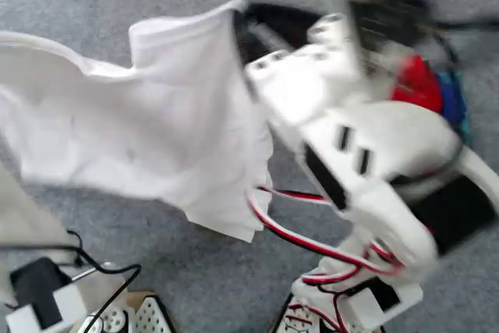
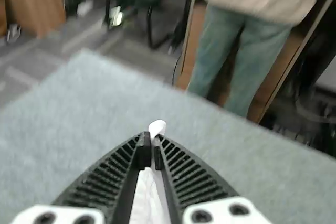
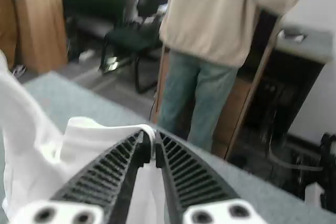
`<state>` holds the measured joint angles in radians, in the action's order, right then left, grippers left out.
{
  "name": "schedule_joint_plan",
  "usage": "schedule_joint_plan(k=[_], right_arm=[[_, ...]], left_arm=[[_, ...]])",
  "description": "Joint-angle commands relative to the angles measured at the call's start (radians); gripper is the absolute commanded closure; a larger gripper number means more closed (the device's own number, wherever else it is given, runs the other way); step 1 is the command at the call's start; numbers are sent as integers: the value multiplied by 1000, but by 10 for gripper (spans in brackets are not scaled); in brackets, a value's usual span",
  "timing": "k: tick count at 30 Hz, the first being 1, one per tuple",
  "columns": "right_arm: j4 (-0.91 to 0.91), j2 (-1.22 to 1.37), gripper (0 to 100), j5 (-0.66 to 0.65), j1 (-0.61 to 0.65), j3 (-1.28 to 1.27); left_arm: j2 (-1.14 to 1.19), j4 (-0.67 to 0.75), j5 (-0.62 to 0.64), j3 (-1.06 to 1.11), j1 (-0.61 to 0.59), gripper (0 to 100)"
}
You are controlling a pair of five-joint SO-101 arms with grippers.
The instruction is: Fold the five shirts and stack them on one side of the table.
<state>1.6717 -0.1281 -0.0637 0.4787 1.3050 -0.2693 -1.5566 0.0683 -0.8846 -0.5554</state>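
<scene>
Above the grey surface [image 1: 203, 271], a white shirt [image 1: 156, 122] hangs spread in the air, with the left gripper [image 2: 148, 142] clamped on a pinch of its fabric and the right gripper [image 3: 150, 141] clamped on another edge, while a red and blue heap [image 1: 430, 87] lies behind an arm.

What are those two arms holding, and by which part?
A white shirt, held up off the table. The right fingers clamp its edge; the left fingers clamp a bit of white cloth, probably another edge of it.
</scene>
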Motion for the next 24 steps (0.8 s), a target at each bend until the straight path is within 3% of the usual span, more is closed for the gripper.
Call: schedule_joint_plan(k=[1,4,14,24], right_arm=[[-89,-22,985,2,-103,99],[-109,-44,985,0,-130,140],[-212,-151,985,-5,-132,140],[-199,-148,985,5,-126,139]], left_arm=[[-71,-87,-32,-163,18,970],[-114,-212,-86,-209,16,971],[-373,-203,-89,-148,-246,971],[-658,-201,-91,463,-311,971]])
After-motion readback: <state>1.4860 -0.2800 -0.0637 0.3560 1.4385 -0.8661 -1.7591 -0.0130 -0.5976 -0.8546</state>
